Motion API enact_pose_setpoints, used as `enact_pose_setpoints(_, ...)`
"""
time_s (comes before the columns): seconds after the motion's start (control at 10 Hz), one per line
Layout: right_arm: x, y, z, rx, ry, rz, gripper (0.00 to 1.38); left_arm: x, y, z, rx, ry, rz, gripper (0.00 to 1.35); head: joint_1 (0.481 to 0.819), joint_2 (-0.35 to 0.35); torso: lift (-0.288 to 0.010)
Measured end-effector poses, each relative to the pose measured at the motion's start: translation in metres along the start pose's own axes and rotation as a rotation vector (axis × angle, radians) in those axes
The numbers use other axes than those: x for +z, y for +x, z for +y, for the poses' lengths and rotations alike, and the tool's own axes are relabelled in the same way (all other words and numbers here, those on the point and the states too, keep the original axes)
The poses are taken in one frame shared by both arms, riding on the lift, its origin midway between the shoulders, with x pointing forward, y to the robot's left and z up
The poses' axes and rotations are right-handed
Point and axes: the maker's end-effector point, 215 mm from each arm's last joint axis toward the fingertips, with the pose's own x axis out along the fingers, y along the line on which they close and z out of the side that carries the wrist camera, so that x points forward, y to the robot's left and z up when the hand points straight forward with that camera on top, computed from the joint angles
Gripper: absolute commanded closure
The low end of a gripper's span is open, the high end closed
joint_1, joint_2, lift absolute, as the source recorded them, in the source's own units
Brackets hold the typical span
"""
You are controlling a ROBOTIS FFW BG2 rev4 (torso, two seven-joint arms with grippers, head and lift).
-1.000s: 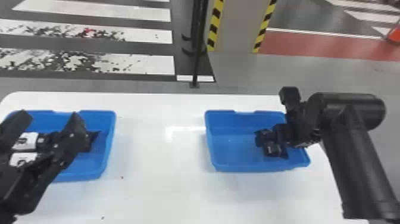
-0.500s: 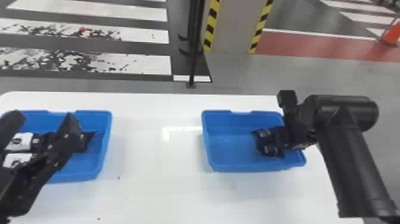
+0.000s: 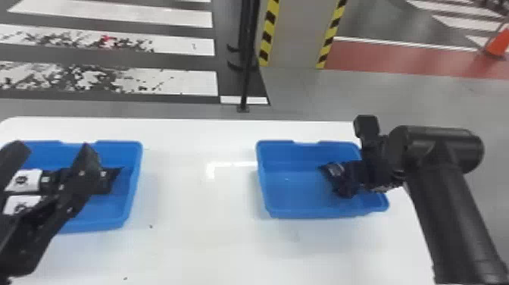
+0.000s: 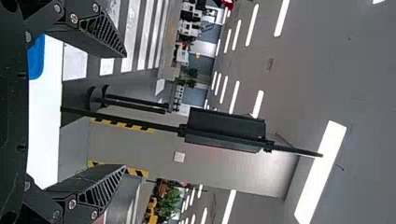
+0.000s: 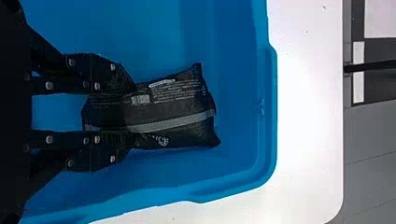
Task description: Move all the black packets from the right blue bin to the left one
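At the head view's left, my left gripper point(image 3: 53, 153) is held open in front of the left blue bin point(image 3: 133, 189); the left wrist view also has this gripper point(image 4: 125, 111) with nothing between its fingers. Black packets point(image 3: 110, 177) with white labels lie in that bin, partly hidden behind the fingers. My right gripper point(image 3: 354, 178) reaches into the right side of the right blue bin point(image 3: 267, 189), at a black packet point(image 3: 336, 172). In the right wrist view this gripper point(image 5: 132, 113) is shut on the packet point(image 5: 177, 112), which sticks out beyond the fingertips.
Both bins stand on a white table point(image 3: 197, 242), with bare tabletop between them. The right bin's wall point(image 5: 268, 140) runs close around the right gripper. A thin black pole point(image 3: 248, 57) stands on the floor beyond the table's far edge.
The packet at the right gripper has tilted, and its pale marking sits differently. The whole head view has shifted slightly. My left gripper stays open over the left bin.
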Motion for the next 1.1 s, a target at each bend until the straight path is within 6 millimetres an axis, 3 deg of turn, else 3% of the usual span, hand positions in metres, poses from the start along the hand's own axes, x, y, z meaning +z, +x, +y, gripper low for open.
enact_pose_setpoints(0.2,0.012,-0.006,0.033,0.130,0.008,-0.103,1.10,0.006,-0.001,0.001,0.004,0.007,-0.021,0.20,0.695,-0.134,-0.140)
enact_pose_setpoints(0.5,0.039,-0.052,0.098,0.387,-0.005,-0.370,1.10,0.015,-0.002,0.003,0.009,0.011,-0.049,0.20,0.695,-0.057,-0.140)
enact_pose_setpoints(0.7,0.039,-0.105,0.152,0.584,-0.059,-0.528,1.10,0.019,-0.001,0.001,0.006,-0.006,-0.063,0.20,0.695,0.016,-0.140)
enact_pose_setpoints(0.9,0.042,-0.169,0.221,0.788,-0.132,-0.676,1.10,0.018,0.002,-0.006,-0.007,-0.032,-0.063,0.20,0.695,0.086,-0.140)
enact_pose_setpoints(1.1,0.037,-0.215,0.291,0.978,-0.188,-0.724,1.10,0.010,0.009,-0.023,-0.045,-0.071,-0.041,0.20,0.695,0.165,-0.140)
